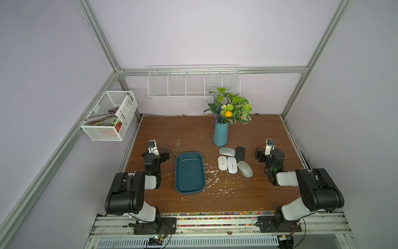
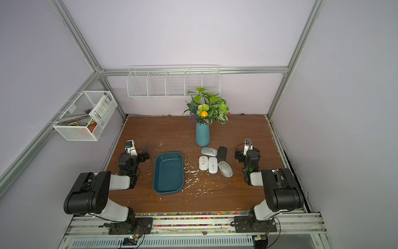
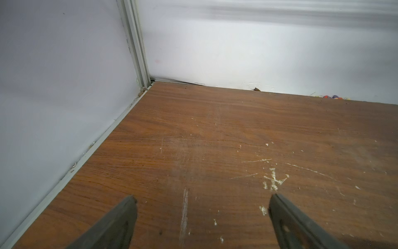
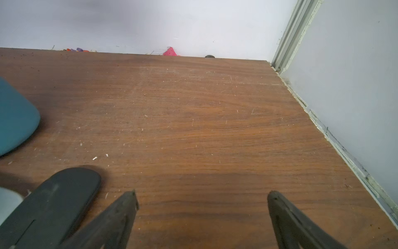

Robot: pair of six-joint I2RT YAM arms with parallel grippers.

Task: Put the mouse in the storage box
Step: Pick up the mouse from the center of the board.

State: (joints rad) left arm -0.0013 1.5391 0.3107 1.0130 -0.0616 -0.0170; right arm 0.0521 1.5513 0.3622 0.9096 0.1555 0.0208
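Since the storage box lies empty on the bench, we judge the task not yet begun. Five mice sit clustered to its right, near the light-blue vase: a silver mouse, a black mouse, a stubby white mouse, a longer white mouse and a grey mouse. On the left arm the jaws are spread wide over bare wood, grasping nothing. On the right arm the jaws likewise stand released, just beside the black mouse. We reckon everything is left: choosing a mouse, gripping, carrying, dropping it in.
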